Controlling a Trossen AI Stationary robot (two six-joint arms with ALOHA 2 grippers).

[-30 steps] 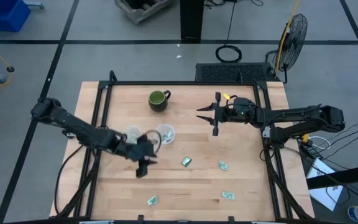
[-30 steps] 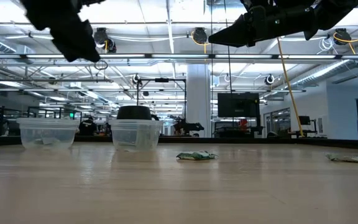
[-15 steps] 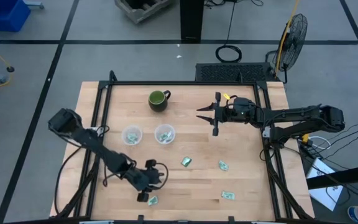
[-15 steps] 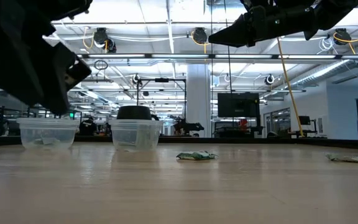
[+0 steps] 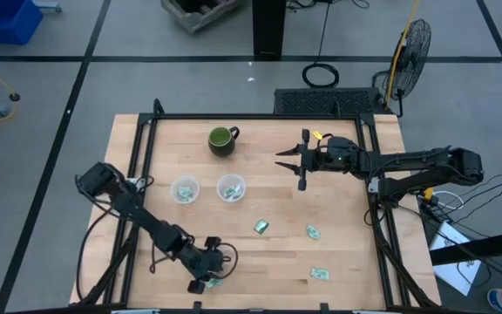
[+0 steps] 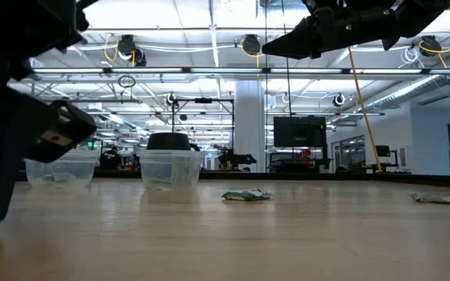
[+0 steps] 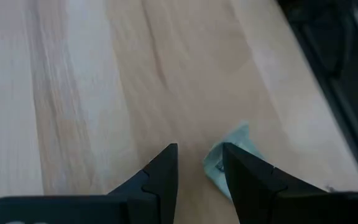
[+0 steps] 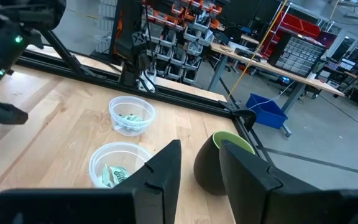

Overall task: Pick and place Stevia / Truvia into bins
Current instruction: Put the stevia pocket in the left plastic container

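The left gripper [image 7: 199, 167], its fingers slightly spread and holding nothing, sits low at the table's [image 5: 347, 253] front edge with a sachet [image 7: 229, 155] just off to one side of the gap, so closing here could nudge it away rather than pinch it, far from the cups [image 5: 185, 189].

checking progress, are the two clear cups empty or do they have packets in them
Not empty. The right wrist view shows pale green sachets inside both cups; the high view shows green in each too. How many cannot be told.
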